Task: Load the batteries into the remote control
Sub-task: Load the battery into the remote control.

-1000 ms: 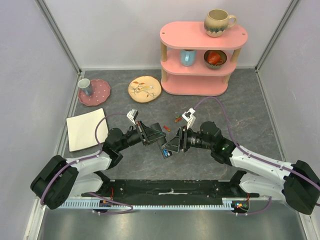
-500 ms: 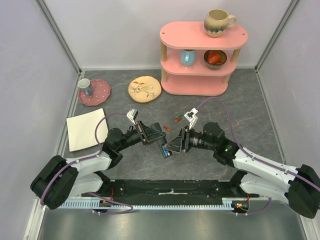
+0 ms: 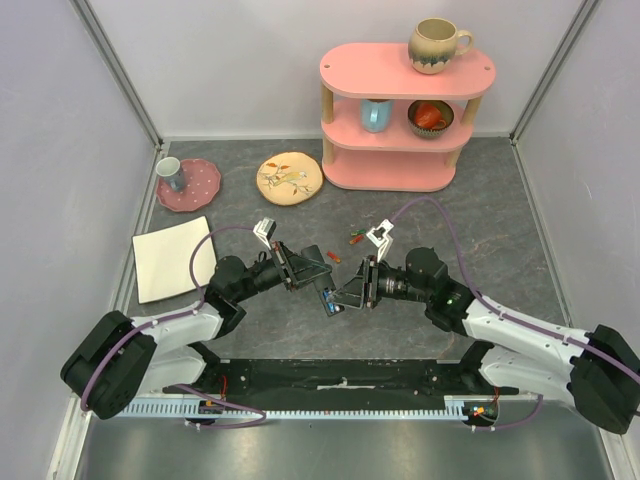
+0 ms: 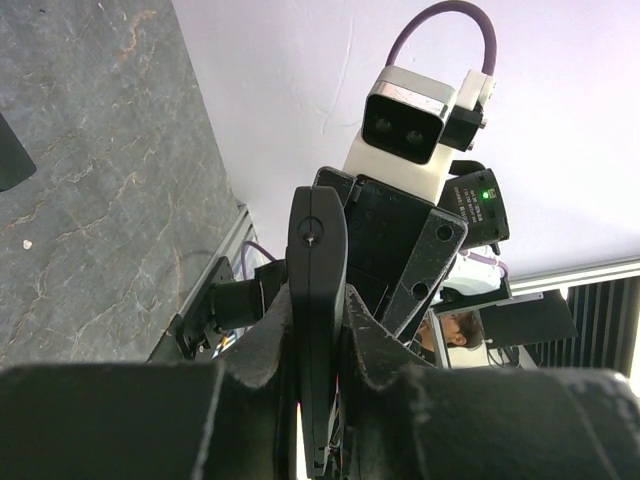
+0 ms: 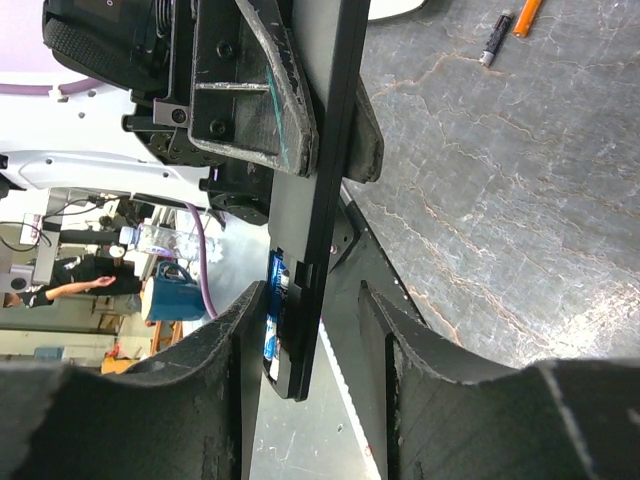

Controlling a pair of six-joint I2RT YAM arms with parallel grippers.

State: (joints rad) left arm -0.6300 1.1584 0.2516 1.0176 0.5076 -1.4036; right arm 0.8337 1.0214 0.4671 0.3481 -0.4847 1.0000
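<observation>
My left gripper [image 3: 303,270] is shut on the remote control [image 3: 320,285], a long slim black bar held edge-on above the table. It shows in the left wrist view [image 4: 316,290] pinched between my fingers. A blue battery [image 5: 274,322] sits in the open compartment at the remote's near end. My right gripper [image 5: 310,300] is open and straddles that end. Its left finger lies by the blue battery, and a gap stays on the other side. Loose batteries [image 3: 355,238], red, orange and green, lie on the table behind; two show in the right wrist view [image 5: 495,38].
A pink shelf [image 3: 400,170] with mugs and a bowl stands at the back. A patterned plate [image 3: 288,178], a pink plate with a cup [image 3: 190,185] and a white square plate [image 3: 172,258] lie on the left. A small black piece [image 4: 10,155] lies on the table.
My right gripper has shifted slightly towards me along the remote's near end. The left gripper and the remote have barely moved.
</observation>
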